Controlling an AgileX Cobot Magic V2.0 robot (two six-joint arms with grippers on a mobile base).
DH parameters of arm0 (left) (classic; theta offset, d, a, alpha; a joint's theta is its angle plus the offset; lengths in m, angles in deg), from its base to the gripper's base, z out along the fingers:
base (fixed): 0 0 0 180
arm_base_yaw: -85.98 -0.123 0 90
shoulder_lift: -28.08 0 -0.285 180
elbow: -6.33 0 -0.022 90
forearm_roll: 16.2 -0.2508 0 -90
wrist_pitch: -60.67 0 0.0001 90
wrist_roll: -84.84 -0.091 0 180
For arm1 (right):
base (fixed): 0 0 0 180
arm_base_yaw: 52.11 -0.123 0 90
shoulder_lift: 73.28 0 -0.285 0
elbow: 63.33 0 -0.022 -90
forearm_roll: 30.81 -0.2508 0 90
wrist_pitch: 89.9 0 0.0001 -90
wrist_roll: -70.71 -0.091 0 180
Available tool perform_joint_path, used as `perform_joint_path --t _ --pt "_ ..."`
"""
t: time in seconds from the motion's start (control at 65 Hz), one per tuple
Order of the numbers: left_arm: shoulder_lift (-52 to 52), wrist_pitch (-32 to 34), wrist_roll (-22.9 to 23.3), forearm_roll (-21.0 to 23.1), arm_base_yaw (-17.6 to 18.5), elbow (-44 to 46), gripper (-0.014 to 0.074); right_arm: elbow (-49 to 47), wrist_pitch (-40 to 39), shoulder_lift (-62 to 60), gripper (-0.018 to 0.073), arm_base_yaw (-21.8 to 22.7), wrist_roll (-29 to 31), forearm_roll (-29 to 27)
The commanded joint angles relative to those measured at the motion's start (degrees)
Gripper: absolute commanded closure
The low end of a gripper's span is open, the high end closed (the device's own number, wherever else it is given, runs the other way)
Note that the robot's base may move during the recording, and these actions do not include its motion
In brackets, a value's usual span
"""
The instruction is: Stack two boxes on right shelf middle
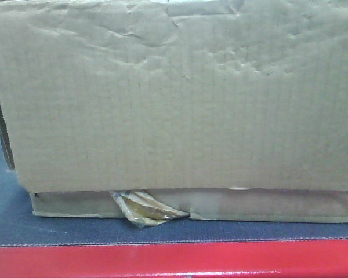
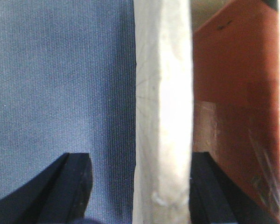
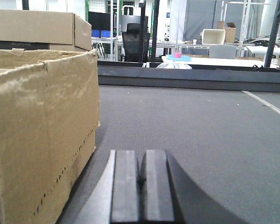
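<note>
A large worn cardboard box (image 1: 174,104) fills the front view and stands on a blue-grey mat (image 1: 75,231). In the left wrist view my left gripper (image 2: 137,186) is open, its black fingers (image 2: 77,186) straddling a pale upright cardboard edge (image 2: 163,93). The right finger lies against this edge and the left one is apart from it. In the right wrist view my right gripper (image 3: 142,182) is shut and empty, low over the grey floor covering, just right of a cardboard box (image 3: 37,126). A second box (image 3: 37,28) stands behind that one.
A red strip (image 1: 174,260) runs along the front of the mat. Crumpled tape (image 1: 142,211) sticks out under the box. A reddish-brown surface (image 2: 233,93) lies right of the pale edge. Shelving frames, tables and a black chair (image 3: 133,39) stand far off.
</note>
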Motion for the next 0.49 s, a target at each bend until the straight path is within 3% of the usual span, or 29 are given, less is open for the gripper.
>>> perform_joint_path --t 0.0,0.339,0.477 --pt "-0.5 -0.1 0.0 0.1 -0.1 -0.2 0.0267 0.0 -1.3 -0.2 0.0720 0.3 0.0 -0.1" --pt "-0.9 -0.1 0.0 -0.1 -0.1 0.2 0.0267 0.0 -4.3 -0.2 0.0720 0.3 0.0 -0.1" --pt "-0.9 -0.1 0.0 -0.2 -0.1 0.3 0.0267 -8.7 7.3 -0.2 0.0720 0.2 0.0 -0.6"
